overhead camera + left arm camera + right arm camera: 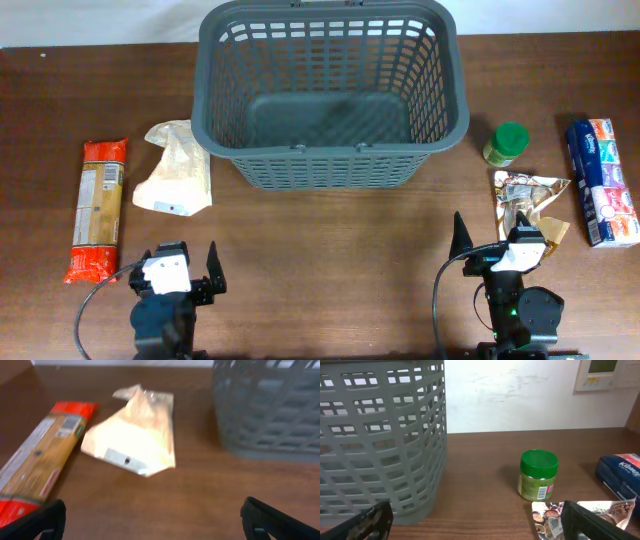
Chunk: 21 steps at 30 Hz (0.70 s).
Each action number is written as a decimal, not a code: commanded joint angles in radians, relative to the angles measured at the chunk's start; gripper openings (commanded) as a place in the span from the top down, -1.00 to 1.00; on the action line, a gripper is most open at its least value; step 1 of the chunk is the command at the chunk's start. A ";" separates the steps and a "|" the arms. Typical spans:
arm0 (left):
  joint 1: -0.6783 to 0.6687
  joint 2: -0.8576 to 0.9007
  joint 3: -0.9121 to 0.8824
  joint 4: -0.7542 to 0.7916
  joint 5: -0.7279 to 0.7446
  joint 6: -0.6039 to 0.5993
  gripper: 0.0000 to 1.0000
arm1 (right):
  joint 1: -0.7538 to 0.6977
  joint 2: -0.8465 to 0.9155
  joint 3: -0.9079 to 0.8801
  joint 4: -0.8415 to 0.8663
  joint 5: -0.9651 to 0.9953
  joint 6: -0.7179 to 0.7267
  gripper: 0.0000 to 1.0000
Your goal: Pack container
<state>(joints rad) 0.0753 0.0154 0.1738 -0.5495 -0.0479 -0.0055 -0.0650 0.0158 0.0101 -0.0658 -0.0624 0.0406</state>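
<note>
Left gripper (pixel 155 519) and right gripper (pixel 477 522) stand wide open, empty; centre your left over the pale pouch (pixel 132 435) before closing, then clear the basket (pixel 330 170) rim.

The container (pixel 330 172) sat at twelve o'clock; packet (pixel 98 208) and pouch (pixel 176 170) at nine; jar (pixel 508 143), bag (pixel 528 200) and tissue pack (pixel 603 181) at three.

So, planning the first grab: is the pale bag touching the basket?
Apart. The left wrist view shows bare table between the pale bag and the basket.
</note>
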 commanded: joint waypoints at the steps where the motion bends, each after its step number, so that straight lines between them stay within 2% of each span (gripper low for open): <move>1: 0.006 -0.009 -0.003 0.040 0.119 -0.010 -0.98 | -0.008 -0.013 -0.005 -0.004 -0.020 -0.007 -0.98; 4: 0.006 0.011 0.025 0.041 0.144 -0.011 -0.98 | -0.008 -0.013 -0.005 -0.004 -0.020 -0.007 -0.98; 10: 0.006 0.198 0.190 0.036 0.045 -0.010 -0.98 | -0.008 -0.013 -0.005 -0.004 -0.020 -0.007 -0.98; 14: 0.007 0.441 0.383 -0.027 0.000 0.016 -0.98 | -0.008 -0.013 -0.005 -0.004 -0.020 -0.007 -0.98; 17: 0.008 0.660 0.561 -0.122 -0.013 0.090 -0.99 | -0.008 -0.013 -0.005 -0.004 -0.020 -0.007 -0.98; 21: 0.034 0.893 0.757 -0.235 -0.019 0.112 -0.98 | -0.008 -0.013 -0.005 -0.004 -0.020 -0.007 -0.98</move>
<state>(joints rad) 0.0830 0.7681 0.8131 -0.7361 -0.0429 0.0551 -0.0650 0.0147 0.0101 -0.0658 -0.0700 0.0410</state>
